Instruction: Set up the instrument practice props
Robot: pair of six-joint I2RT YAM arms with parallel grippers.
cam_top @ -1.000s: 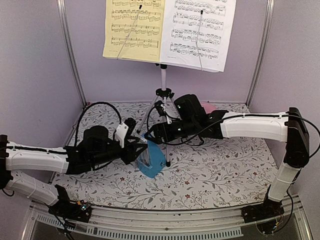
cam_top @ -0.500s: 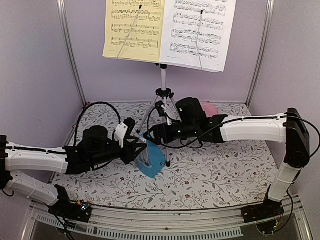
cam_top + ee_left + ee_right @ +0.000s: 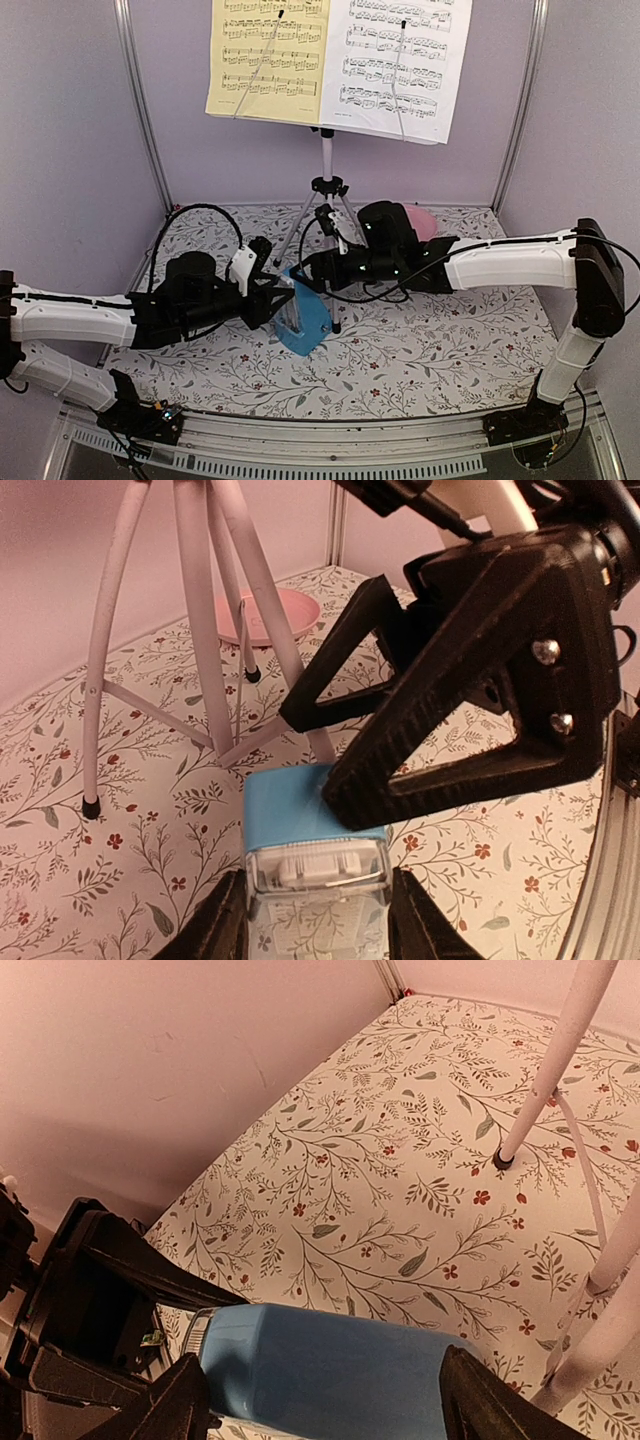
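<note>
Music stand [image 3: 326, 160] up at back, yellow sheet [image 3: 268, 55] & white sheet [image 3: 398, 60] on it, looks done. Blue metronome [image 3: 305, 320] sits low by the tripod legs, seems tipped. My left gripper [image 3: 318, 920] clamps it. My right gripper [image 3: 320, 1390] straddles it wide, can't tell if pressing. Step: placing metronome. Next: stand it upright w/o bumping legs.

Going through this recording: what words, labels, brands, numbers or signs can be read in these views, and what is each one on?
No text can be read in any view.
yellow sheet: printed staves of music only; any words are too small to read.
white sheet: the same, staves of notes with nothing legible.
metronome: no label or number readable on its blue body or clear front.
</note>
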